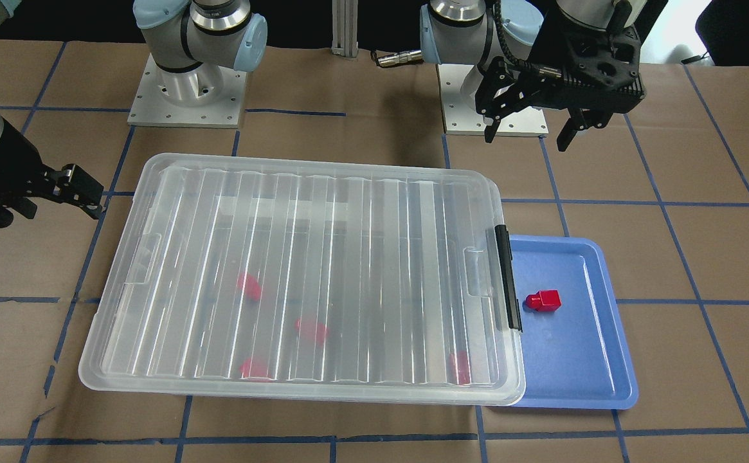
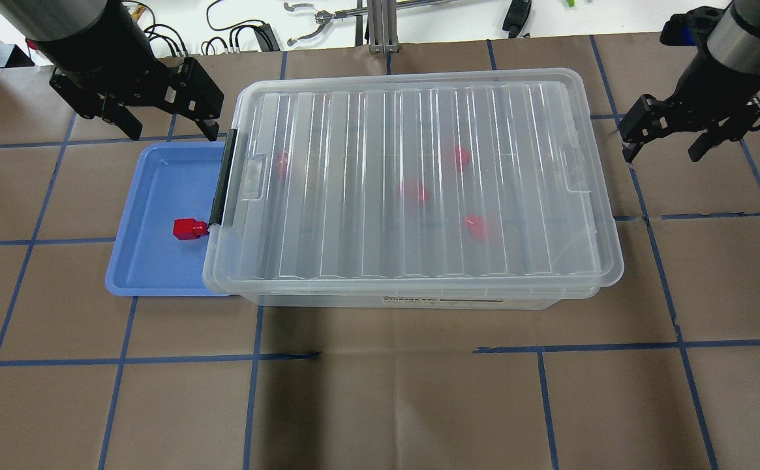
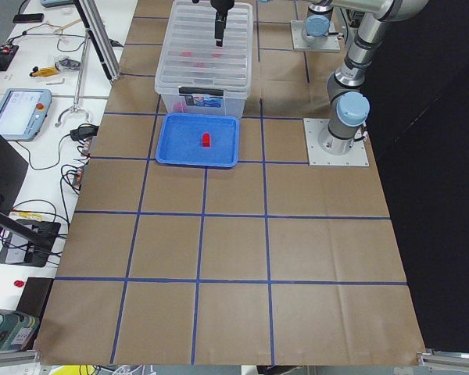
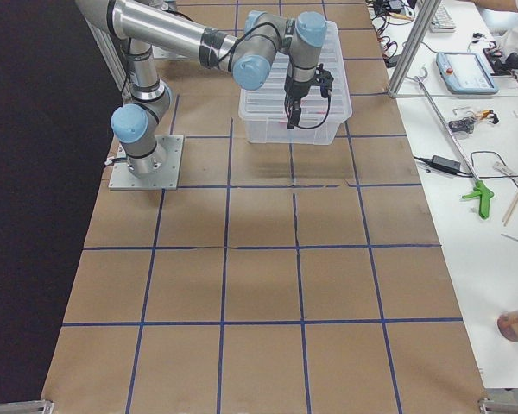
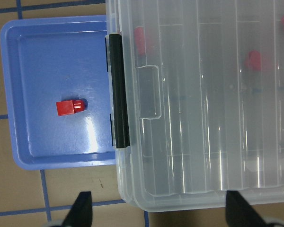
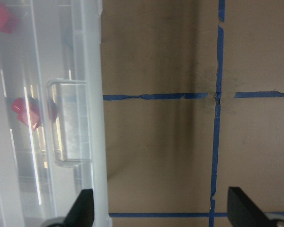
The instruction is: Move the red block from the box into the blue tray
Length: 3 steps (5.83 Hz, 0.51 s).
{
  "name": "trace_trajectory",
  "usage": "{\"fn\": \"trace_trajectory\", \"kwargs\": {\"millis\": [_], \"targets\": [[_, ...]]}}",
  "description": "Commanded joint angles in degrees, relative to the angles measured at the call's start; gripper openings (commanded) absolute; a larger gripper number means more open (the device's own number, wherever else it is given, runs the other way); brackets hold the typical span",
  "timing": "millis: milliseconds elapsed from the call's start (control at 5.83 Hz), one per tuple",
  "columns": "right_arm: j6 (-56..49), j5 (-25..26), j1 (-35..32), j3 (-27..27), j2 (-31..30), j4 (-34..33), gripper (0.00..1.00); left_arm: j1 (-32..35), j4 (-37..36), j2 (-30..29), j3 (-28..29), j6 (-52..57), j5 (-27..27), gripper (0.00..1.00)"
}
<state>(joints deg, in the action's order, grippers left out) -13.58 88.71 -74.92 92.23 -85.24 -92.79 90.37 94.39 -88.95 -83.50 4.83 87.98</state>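
One red block lies in the blue tray, also seen from overhead and in the left wrist view. The tray is partly tucked under the latch end of the clear box. The box's ribbed lid is on, with its black latch clip at the tray end. Several more red blocks show blurred through the lid. My left gripper is open and empty above the tray's far edge. My right gripper is open and empty beside the box's other end.
The table is covered in brown paper with a blue tape grid. The two arm bases stand behind the box. A side bench with a pendant and cables runs along the side of the table opposite the arm bases.
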Motion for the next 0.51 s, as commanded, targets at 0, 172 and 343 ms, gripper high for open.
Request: {"fn": "trace_trajectory", "kwargs": {"millis": [0, 172, 343], "targets": [[7.72, -0.30, -6.07, -7.11, -0.89, 7.42, 1.00, -0.02, 0.00, -0.08, 0.09, 0.00, 0.00, 0.98], [14.56, -0.21, -10.99, -10.63, -0.81, 10.58, 1.00, -0.02, 0.00, -0.08, 0.00, 0.00, 0.00, 0.98], [19.94, -0.38, -15.30, -11.10, -0.72, 10.79, 1.00, -0.02, 0.00, -0.08, 0.00, 0.09, 0.08, 0.98]]}}
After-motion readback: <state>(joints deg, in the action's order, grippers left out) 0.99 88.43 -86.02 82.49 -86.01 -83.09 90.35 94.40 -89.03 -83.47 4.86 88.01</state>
